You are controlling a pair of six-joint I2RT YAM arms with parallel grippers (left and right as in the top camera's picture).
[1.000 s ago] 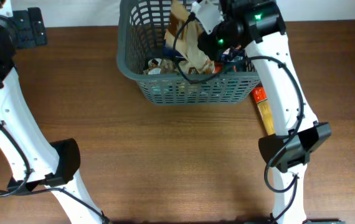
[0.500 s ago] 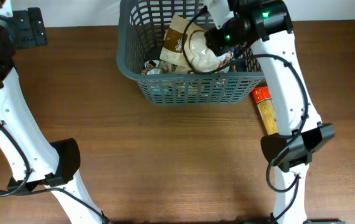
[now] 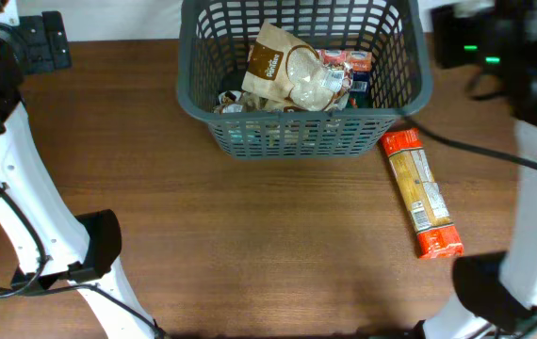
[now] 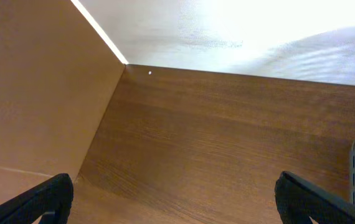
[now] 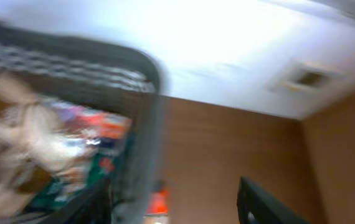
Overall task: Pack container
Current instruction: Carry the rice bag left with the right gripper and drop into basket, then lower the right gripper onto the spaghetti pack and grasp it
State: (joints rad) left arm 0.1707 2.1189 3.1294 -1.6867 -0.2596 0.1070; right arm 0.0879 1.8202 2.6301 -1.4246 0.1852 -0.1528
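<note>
- The basket (image 3: 301, 132) stands at the far middle of the desk (image 3: 250, 245), upright, with its open top facing the overhead camera.
- Several packets lie inside it. A brown bag (image 3: 283, 71) with a clear window is on top near the middle, and a red packet (image 3: 353, 61) is just beside it toward the right wall. Smaller things lower down are too hidden to name.
- One pasta packet (image 3: 421, 193) is outside, flat on the desk. Its orange near end is just beside the basket's front right corner, and its length runs away from the basket at a slight slant.
- The right claw (image 5: 177, 208) is blurred in its wrist view. Its two dark fingers look spread apart with nothing between them, so I judge it open and empty. It is off the basket's right side, with the rim (image 5: 146, 68) to its left.
- The left claw (image 4: 177, 202) is spread wide and holds nothing. It points at bare desk well to the left, with only a sliver of the basket at the edge of its view.
- Step in hand, as I judge it: packing is mostly done and the pasta packet is the one thing left to fetch.
- The next move calls for the right claw to come down over the packet's middle with its jaws across the narrow width.
- A grip near one end would probably let the long packet droop.
- It then needs lifting clear of the rim and laying along the basket's length, on or beside the pile.
</note>
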